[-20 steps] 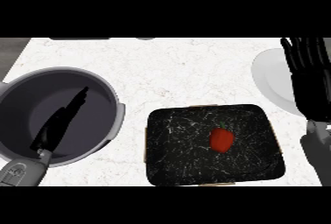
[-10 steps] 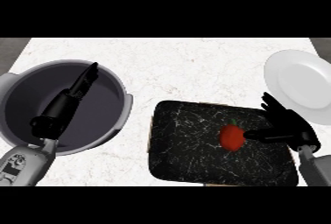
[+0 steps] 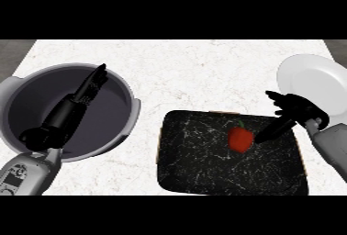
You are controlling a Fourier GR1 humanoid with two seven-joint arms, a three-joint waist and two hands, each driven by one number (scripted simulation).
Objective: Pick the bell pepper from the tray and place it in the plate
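Observation:
A small red bell pepper (image 3: 240, 138) with a green stem lies in the middle of the black speckled tray (image 3: 203, 170) at the lower centre. My right hand (image 3: 293, 112) hovers over the tray's right side, open, its thumb stretched down-left with the tip just right of the pepper. I cannot tell whether it touches the pepper. The white plate (image 3: 318, 82) sits at the right edge, partly behind that hand. My left hand (image 3: 81, 98) rests open over the grey pot, fingers pointing up.
A large grey pot (image 3: 125, 92) stands at the left, close to the tray's left edge. White marble counter (image 3: 196, 69) spreads between the pot, the tray and the plate.
My right hand came down from the plate's side to the tray and now reaches toward the pepper. The view shifted a little; the left hand stayed over the pot.

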